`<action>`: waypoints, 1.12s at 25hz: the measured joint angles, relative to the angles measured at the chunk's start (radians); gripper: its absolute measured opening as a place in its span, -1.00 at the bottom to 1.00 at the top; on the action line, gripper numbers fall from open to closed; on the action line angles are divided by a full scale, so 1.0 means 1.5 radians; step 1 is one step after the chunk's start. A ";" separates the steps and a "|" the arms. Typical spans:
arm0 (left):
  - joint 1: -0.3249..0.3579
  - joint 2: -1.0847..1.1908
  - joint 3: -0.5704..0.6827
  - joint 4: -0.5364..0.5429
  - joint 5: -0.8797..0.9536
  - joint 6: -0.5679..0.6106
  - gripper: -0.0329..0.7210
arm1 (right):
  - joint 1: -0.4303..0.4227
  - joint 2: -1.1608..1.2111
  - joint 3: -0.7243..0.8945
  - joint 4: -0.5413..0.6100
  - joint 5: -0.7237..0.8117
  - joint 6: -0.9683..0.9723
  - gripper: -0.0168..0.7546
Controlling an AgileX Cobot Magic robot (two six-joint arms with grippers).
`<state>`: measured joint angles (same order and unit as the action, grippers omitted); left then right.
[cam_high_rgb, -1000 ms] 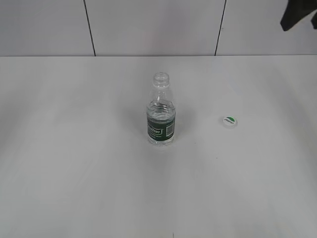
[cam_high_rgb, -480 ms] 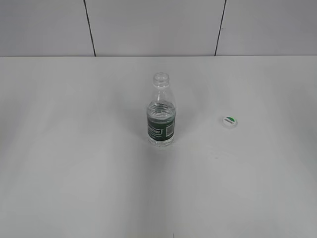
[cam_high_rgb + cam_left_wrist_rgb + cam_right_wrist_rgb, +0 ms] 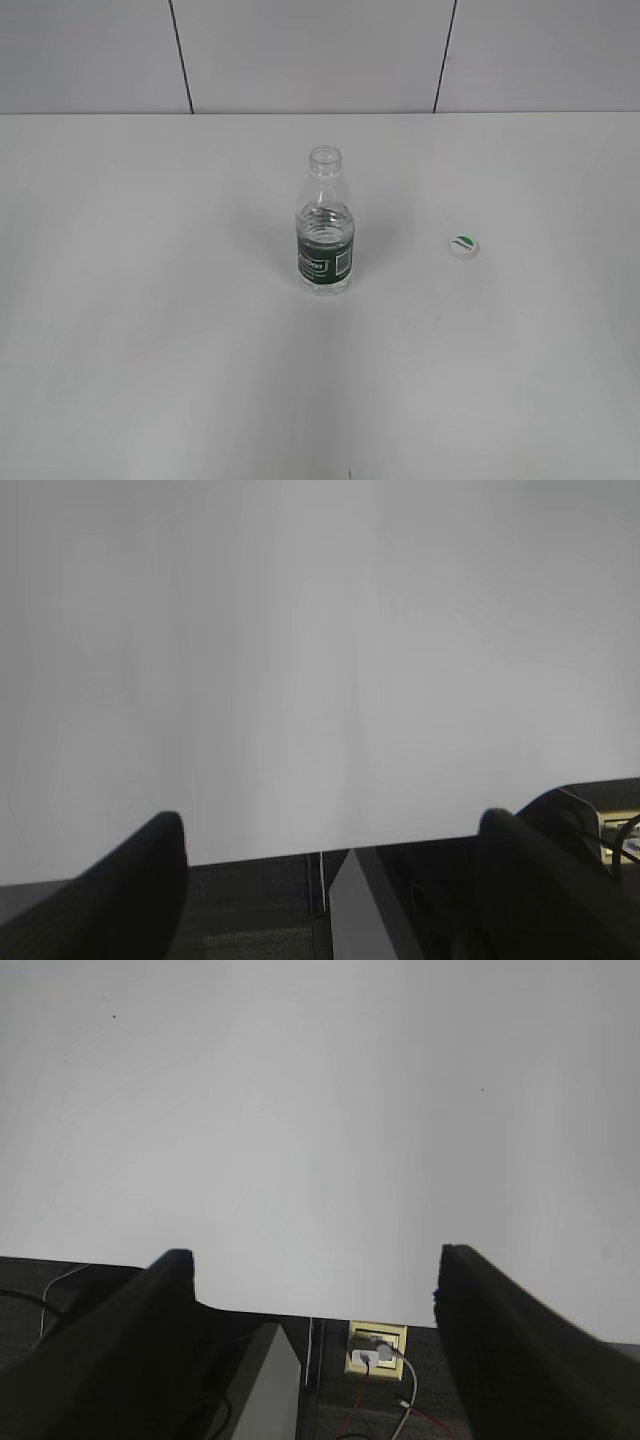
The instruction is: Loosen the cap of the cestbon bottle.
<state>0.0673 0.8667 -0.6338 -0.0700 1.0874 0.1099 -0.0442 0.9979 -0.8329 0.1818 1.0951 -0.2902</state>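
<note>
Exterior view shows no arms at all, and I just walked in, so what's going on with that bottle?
Nothing is being handled right now. The small clear plastic water bottle with the dark green label stands upright and uncapped mid-table. Its small round white screw cap with the green mark lies on the table to the right, apart from it. Both arms are pulled back at the table's edge: the left pincer and right pincer are open and empty.
</note>
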 joint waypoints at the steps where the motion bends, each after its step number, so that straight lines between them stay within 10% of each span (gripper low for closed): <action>1: 0.000 -0.038 0.014 0.000 0.009 0.000 0.51 | 0.000 -0.021 0.016 0.000 -0.002 0.000 0.52; 16: 0.000 -0.498 0.067 0.009 -0.012 0.000 0.51 | 0.000 -0.345 0.200 -0.024 -0.005 -0.002 0.52; 28: 0.000 -0.582 0.071 0.006 -0.011 -0.001 0.49 | 0.000 -0.581 0.211 -0.025 0.001 0.030 0.52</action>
<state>0.0673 -0.0063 -0.5274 -0.0612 1.0716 0.1087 -0.0442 0.1266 -0.5166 0.1445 1.0973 -0.2455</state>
